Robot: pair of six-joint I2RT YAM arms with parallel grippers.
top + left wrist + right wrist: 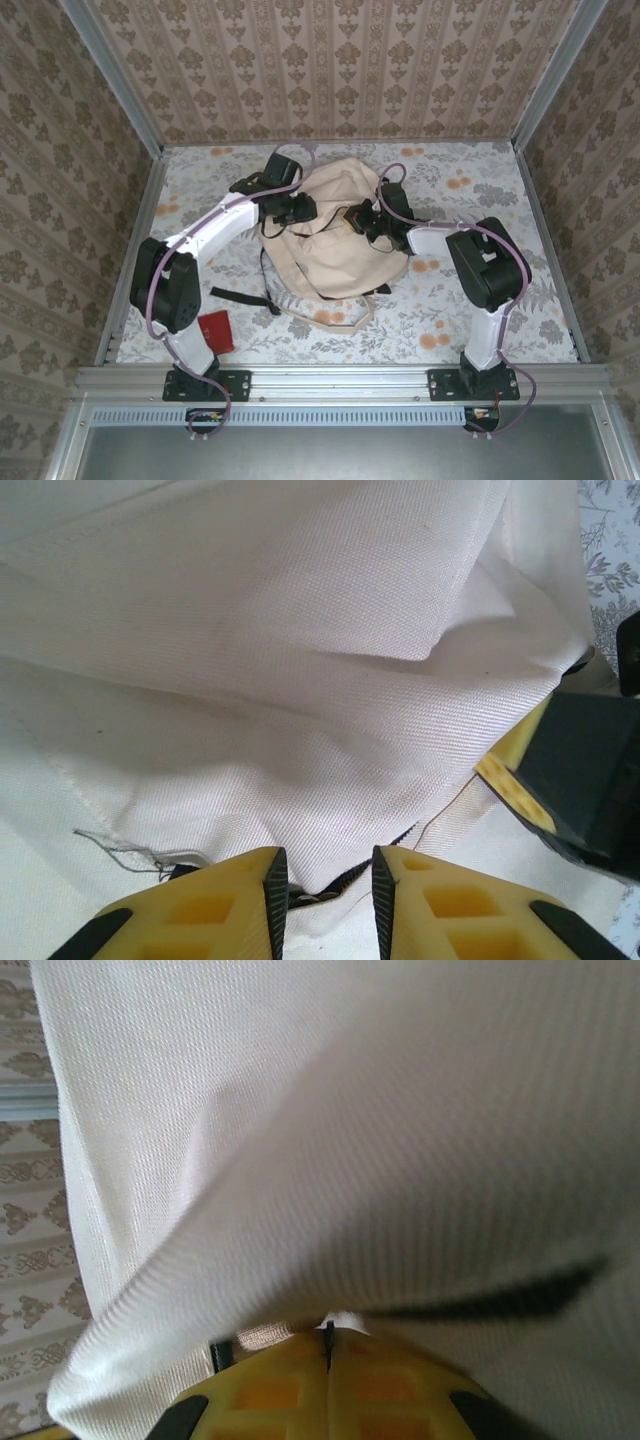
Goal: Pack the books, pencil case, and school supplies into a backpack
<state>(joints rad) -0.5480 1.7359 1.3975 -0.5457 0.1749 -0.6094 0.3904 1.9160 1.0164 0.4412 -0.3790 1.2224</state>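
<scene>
The left fingers [240, 905] stand part open over the black-trimmed edge of the backpack [335, 250], a gap left between them; the right fingers [270, 1385] are pressed together against its cream cloth, whether on a fold I cannot tell; the backpack lies mid-way across the counter [480, 320], between both arms; a red squarish item [216, 331] lies near the left arm's base.

floral-cloth table [480, 330], two things on it
cream backpack [335, 240] lies around the centre toward 12 o'clock, its beige strap loop [330, 318] and black strap [240, 295] trailing toward 6 and 8; a flat red school-supplies square [216, 330] sits at 8 o'clock.
</scene>
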